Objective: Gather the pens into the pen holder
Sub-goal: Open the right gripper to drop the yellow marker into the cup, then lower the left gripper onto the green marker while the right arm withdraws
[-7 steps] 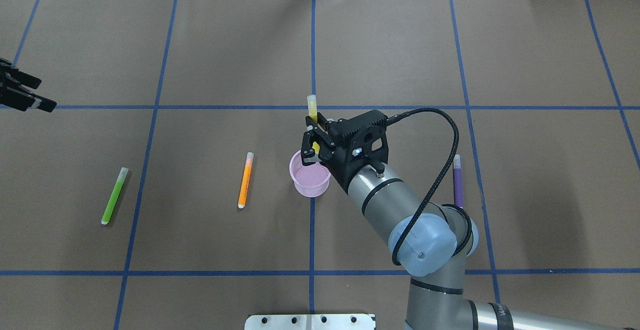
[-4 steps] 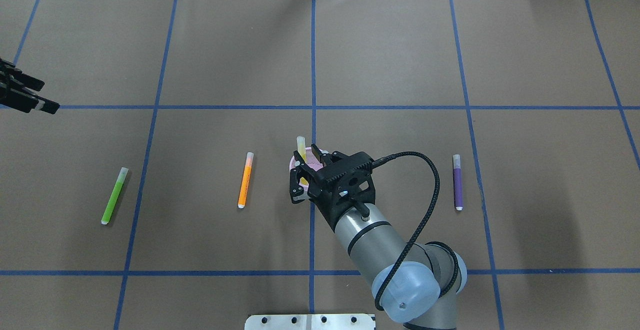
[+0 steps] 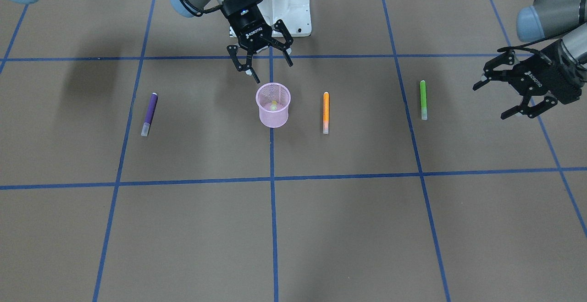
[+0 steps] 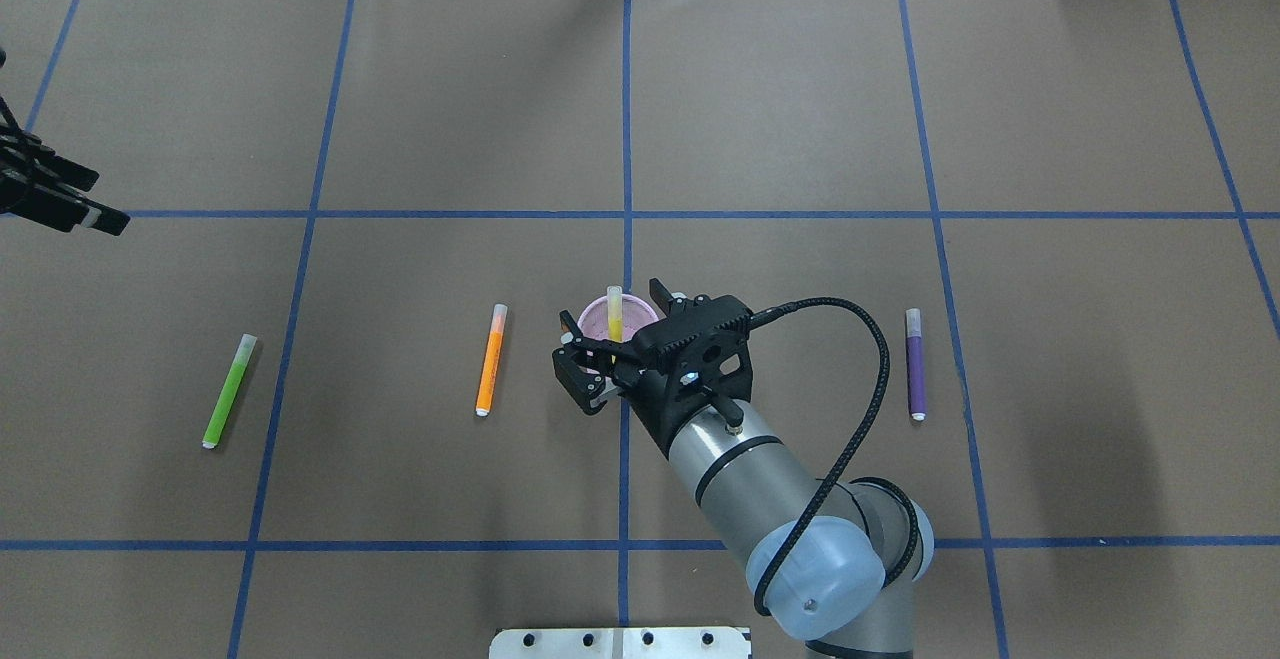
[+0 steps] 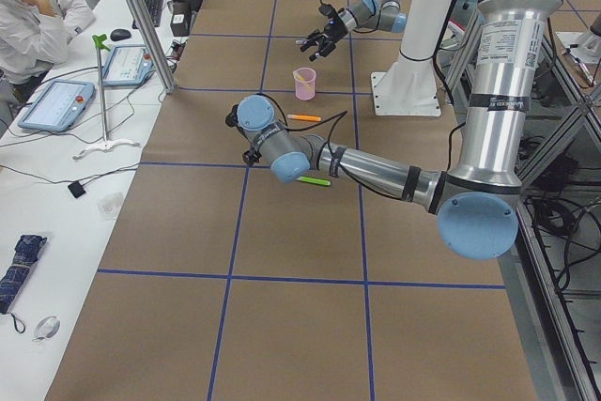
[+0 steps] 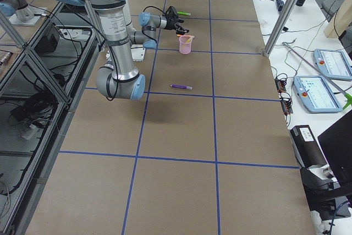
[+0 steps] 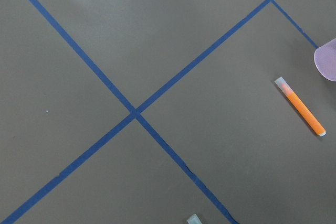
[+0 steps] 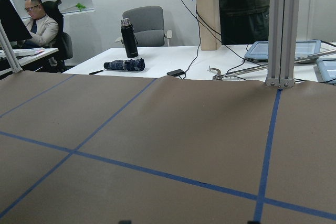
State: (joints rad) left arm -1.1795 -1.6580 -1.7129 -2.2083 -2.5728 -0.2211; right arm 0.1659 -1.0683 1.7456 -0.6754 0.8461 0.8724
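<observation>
- We see the right gripper [image 3: 271, 69] with its jaws spread wide and nothing between them. Taking the overhead view as a clock face with the robot at 6, it hangs just at the pen holder's 6 o'clock side.
- The pink mesh pen holder [image 4: 592, 324] stands upright at the table's middle. A yellow pen [image 4: 614, 311] stands inside it, its pale cap poking above the rim.
- An orange pen [image 4: 489, 359] lies near the holder at 9 o'clock; a green pen [image 4: 229, 391] lies further out the same way.
- A purple pen [image 4: 914, 364] lies well apart at 3 o'clock.
- The left gripper [image 3: 493, 101] hovers far off near 10 o'clock, jaws apart and empty.
- All rests on a brown table [image 4: 800, 139].
</observation>
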